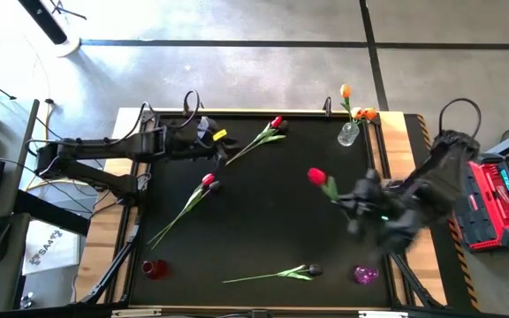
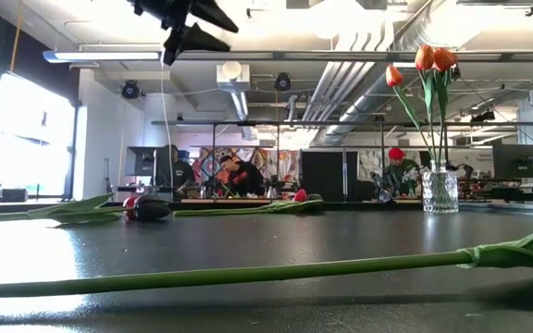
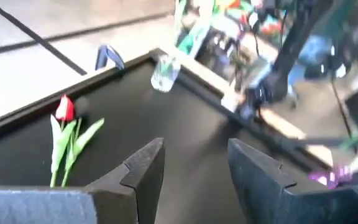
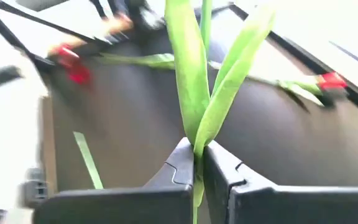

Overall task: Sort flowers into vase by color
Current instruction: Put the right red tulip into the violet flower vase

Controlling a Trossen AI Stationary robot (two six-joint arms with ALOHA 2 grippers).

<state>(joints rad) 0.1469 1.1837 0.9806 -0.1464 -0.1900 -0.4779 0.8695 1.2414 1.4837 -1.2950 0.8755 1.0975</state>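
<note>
R pincer (image 4: 197, 165) clamps red tulip (image 1: 316, 177) by stem at 3 o'clock for vase sorting; L pincer (image 3: 194, 168) open, empty, 10 o'clock.

Bright, even overhead light; ceiling lamps (image 2: 340, 18) and a window (image 2: 26, 129) glare white in the low view. The dark surface (image 1: 263, 221) shows soft sheen. Both wrist views are motion-blurred, the right arm (image 1: 405, 208) smeared from above.
</note>
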